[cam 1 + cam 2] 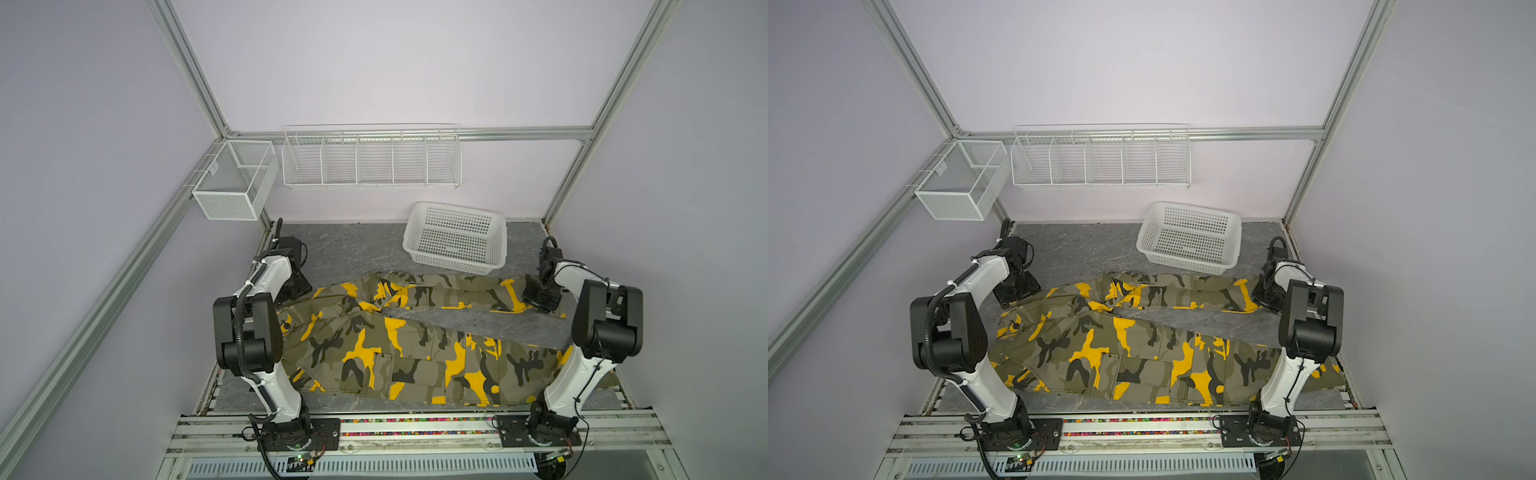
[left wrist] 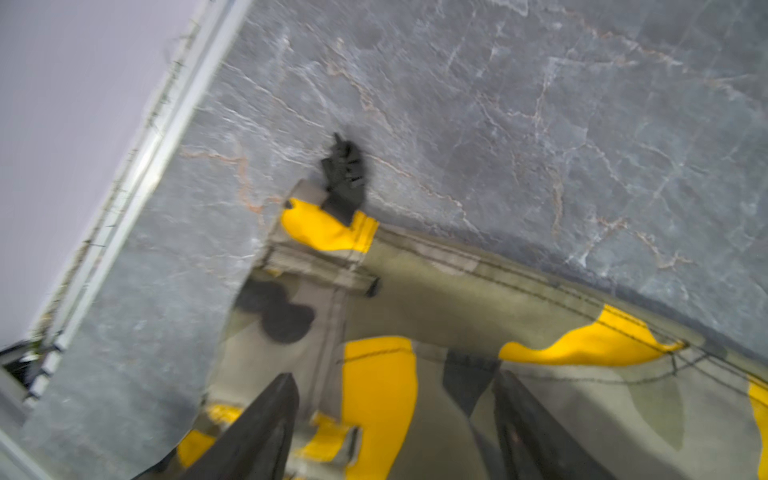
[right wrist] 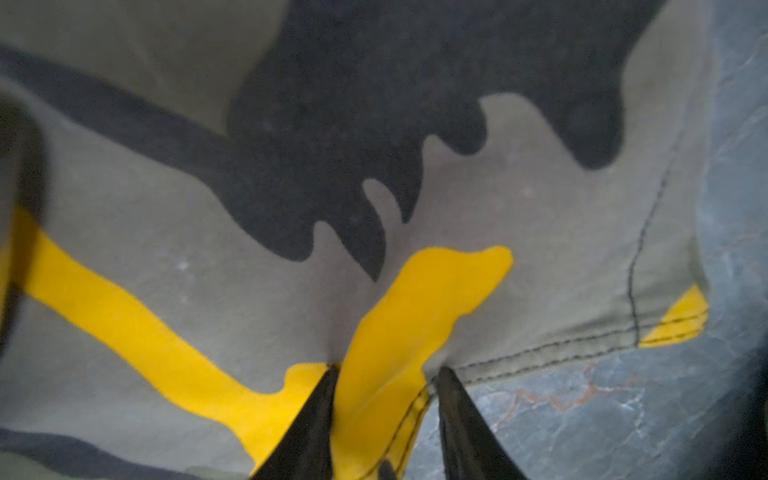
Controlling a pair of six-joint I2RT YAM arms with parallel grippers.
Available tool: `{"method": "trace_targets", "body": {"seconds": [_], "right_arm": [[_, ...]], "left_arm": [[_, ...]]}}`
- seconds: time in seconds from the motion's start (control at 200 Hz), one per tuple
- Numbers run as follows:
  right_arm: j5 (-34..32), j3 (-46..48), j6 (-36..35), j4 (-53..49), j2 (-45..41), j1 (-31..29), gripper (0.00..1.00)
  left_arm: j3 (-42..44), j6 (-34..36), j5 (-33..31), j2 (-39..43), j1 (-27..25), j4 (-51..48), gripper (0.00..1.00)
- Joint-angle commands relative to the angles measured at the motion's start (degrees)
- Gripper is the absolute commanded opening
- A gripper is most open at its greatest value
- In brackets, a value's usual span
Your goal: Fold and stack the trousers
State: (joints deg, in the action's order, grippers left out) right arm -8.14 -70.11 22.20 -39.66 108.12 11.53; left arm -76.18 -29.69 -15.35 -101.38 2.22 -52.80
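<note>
Trousers (image 1: pixel 395 353) lie spread on the table (image 1: pixel 353 249), waist at 9 o'clock, legs toward 3, looking soft and floppy (stitched edges seem the best grab), right gripper (image 3: pixel 389 369) pinched on the far hem near 2, left gripper (image 2: pixel 395 374) part open over the waistband corner near 10.

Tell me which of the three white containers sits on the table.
The perforated plastic basket, at the back of the table. The mesh box and the divided wire rack hang higher up on the frame.
</note>
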Motion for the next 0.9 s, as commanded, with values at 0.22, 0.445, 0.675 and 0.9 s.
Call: {"method": "trace_targets", "body": {"seconds": [0.22, 0.445, 0.675, 0.9], "right_arm": [[0.05, 5.53, -0.91, 1.37, -1.27, 0.91, 0.18], [1.06, 7.45, -1.62, 2.28, -2.70, 1.00, 0.17], [1.46, 8.67, -1.63, 2.53, -3.92, 0.97, 0.17], [1.42, 8.23, -1.88, 2.05, -4.35, 0.97, 0.17]], "left_arm": [[9.25, -5.02, 2.03, 13.50, 1.28, -3.23, 0.76], [11.41, -9.26, 3.75, 9.11, 3.45, 2.55, 0.76], [11.41, -11.95, 4.99, 2.51, 4.31, 7.09, 0.72], [12.20, -10.53, 6.19, -1.03, 4.37, 11.91, 0.54]]}}
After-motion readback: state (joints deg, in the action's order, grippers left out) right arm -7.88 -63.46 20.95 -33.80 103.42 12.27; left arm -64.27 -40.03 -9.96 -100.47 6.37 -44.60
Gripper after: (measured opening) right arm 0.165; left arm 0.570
